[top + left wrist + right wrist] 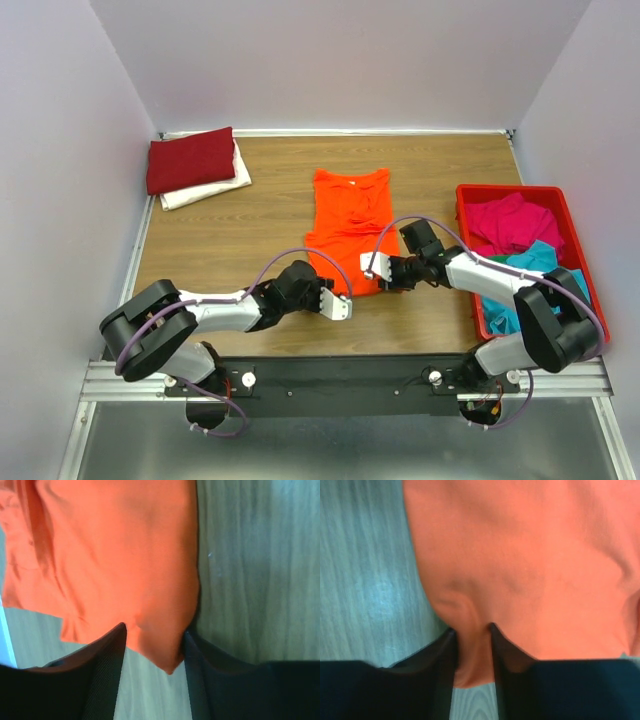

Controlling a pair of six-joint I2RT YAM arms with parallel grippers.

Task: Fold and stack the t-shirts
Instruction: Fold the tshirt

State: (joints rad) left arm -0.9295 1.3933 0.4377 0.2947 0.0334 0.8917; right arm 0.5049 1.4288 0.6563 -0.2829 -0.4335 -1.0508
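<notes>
The orange t-shirt (348,228) is soft, thin cloth with a few wrinkles. It lies flat in the middle of the table (270,205) in a long, narrow shape. Its long side runs away from the arms, with the neck at the far end and the bottom edge near them.

The right gripper (471,628) is almost closed and pinches a little fold of that bottom edge. The left gripper (154,630) is almost closed too, with 1 corner of the shirt between its 2 fingers. I cannot tell if it squeezes the cloth.

The table is brown wood with long grain lines, and pale walls stand around it. In the far left corner, a folded dark red shirt (190,160) lies on a folded white shirt (215,187). On the right, a hard red tray (463,215) holds a crumpled pink shirt (513,222) and a teal shirt (537,262).
</notes>
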